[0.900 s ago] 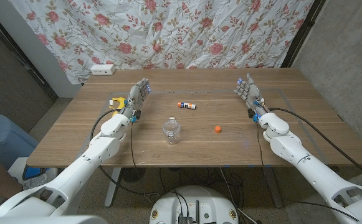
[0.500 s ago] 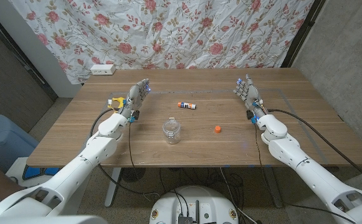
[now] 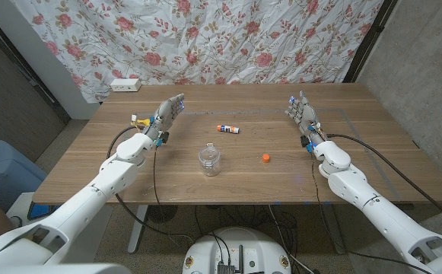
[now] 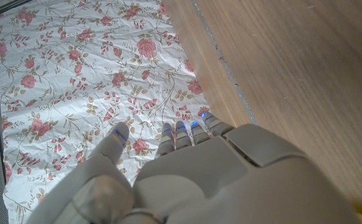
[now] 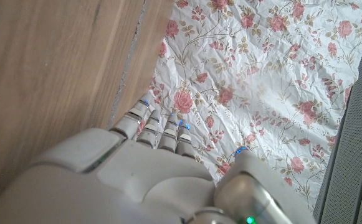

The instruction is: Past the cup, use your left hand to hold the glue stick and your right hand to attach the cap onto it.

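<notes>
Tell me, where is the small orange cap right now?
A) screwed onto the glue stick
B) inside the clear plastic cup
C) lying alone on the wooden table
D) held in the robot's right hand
C: the small orange cap lies alone on the wooden table, apart from the clear plastic cup and the glue stick.

Both the left hand and right hand hover empty, fingers extended.

Floral sheet (creased) hangs behind wooden table.
</notes>
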